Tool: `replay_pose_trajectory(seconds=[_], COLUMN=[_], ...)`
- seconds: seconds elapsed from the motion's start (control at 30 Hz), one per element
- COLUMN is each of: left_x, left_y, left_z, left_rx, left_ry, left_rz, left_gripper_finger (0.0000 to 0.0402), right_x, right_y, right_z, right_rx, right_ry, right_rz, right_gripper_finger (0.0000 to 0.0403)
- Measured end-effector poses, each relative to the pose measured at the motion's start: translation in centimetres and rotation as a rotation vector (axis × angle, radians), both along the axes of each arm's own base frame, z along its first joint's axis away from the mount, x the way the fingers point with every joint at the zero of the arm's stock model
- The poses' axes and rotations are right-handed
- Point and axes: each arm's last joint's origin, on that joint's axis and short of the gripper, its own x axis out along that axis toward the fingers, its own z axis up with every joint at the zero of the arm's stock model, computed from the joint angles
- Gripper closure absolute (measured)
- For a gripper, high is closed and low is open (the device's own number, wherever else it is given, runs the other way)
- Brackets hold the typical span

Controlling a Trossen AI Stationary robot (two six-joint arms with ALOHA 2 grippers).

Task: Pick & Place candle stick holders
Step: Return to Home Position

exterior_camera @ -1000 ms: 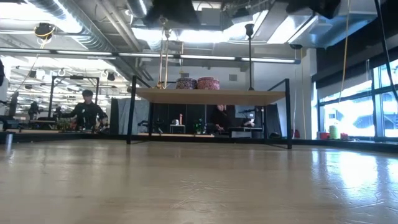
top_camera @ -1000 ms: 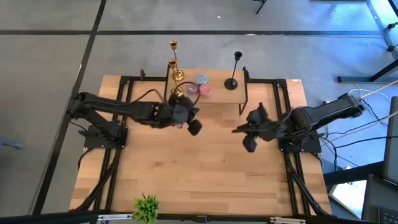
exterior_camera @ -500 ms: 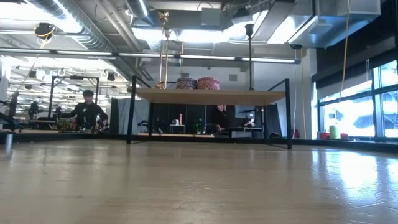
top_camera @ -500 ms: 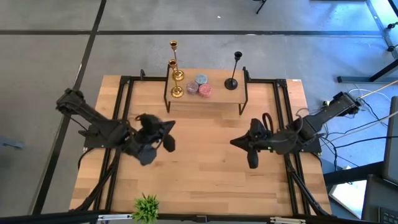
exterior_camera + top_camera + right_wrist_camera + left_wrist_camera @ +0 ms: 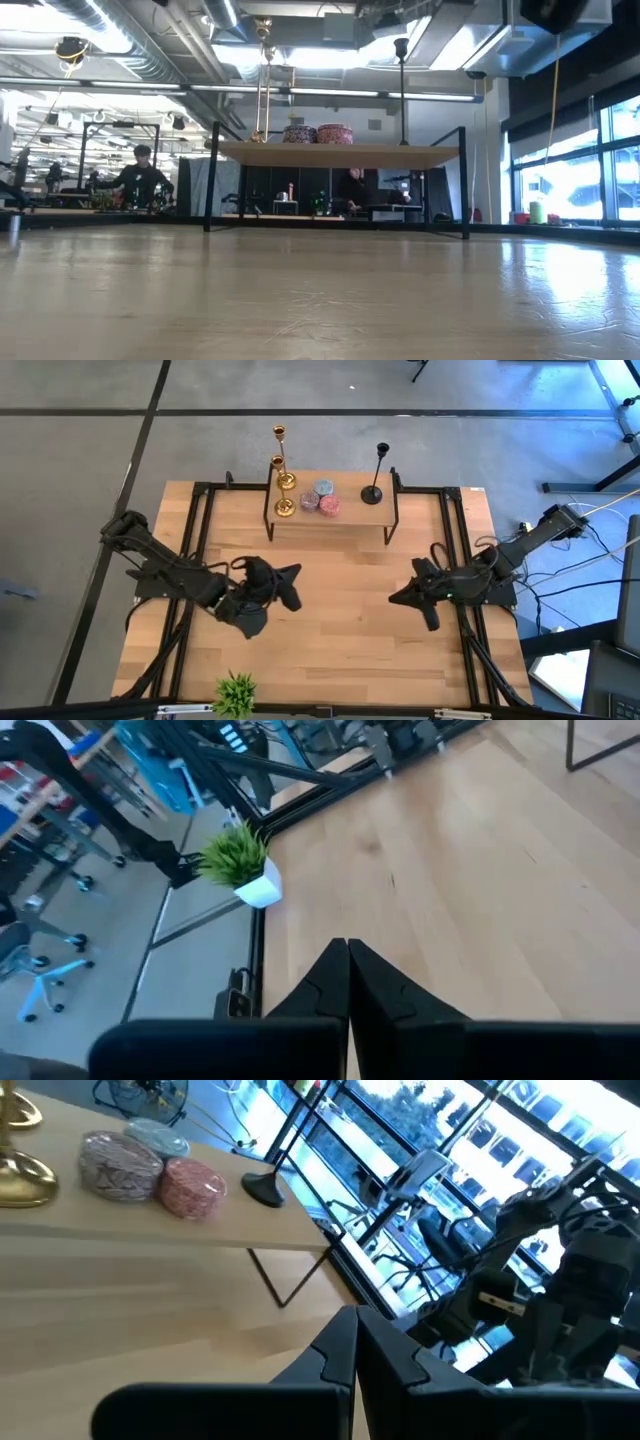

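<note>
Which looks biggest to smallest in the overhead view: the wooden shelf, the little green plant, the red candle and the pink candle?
1. Wooden shelf, clearly the largest.
2. Green plant, far smaller than the shelf.
3. Red candle and pink candle: they look about equal, so I won't rank one over the other.

Between the left claw (image 5: 296,572) and right claw (image 5: 394,599) the worktop (image 5: 340,630) lies open; the shelf (image 5: 345,516) crowds its far end, a plant (image 5: 236,693) its near edge.
</note>
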Motion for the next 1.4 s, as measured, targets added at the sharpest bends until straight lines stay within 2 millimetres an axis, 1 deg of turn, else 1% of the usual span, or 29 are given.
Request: replay_pose_trajectory(seconds=[0.13, 0.3, 0.53, 0.63, 0.73, 0.8, 0.9, 1.1, 1.17, 1.4], left_x=[2.4, 4.8, 7.3, 8.1, 8.9, 9.4, 10.1, 10.7, 10.7, 10.5], left_y=[0.4, 0.8, 1.8, 2.1, 2.3, 2.3, 2.4, 2.6, 2.6, 2.2], left_z=[-0.7, -1.6, -3.0, -3.4, -3.5, -2.9, -2.3, -1.3, -1.3, -1.3], left_rx=[-0.018, -0.035, -0.095, -0.114, -0.104, -0.105, -0.094, -0.077, -0.074, -0.103], left_ry=[-0.035, -0.075, -0.168, -0.208, -0.204, -0.219, -0.222, -0.218, -0.213, -0.245], left_rz=[0.003, -0.017, 0.018, 0.031, 0.040, 0.045, 0.045, 0.053, 0.055, 0.066], left_gripper_finger=[0.0400, 0.0400, 0.0400, 0.0400, 0.0400, 0.0400, 0.0400, 0.0400, 0.0400, 0.0400], right_x=[-2.3, -4.9, -8.7, -9.9, -10.9, -11.3, -11.4, -10.5, -10.1, -9.7], right_y=[-1.2, -2.6, -4.7, -5.6, -6.4, -6.7, -6.7, -5.6, -5.3, -4.9], right_z=[-0.6, -0.5, -0.2, -0.2, -0.1, -0.5, -1.6, -5.2, -6.5, -9.4], right_rx=[0.028, 0.033, 0.016, -0.003, -0.009, -0.007, 0.033, 0.137, 0.141, 0.115], right_ry=[-0.036, -0.097, -0.133, -0.159, -0.201, -0.222, -0.265, -0.318, -0.312, -0.269], right_rz=[0.021, 0.073, 0.145, 0.149, 0.155, 0.158, 0.178, 0.264, 0.279, 0.303], right_gripper_finger=[0.0403, 0.0403, 0.0403, 0.0403, 0.0403, 0.0403, 0.0403, 0.0403, 0.0403, 0.0403])
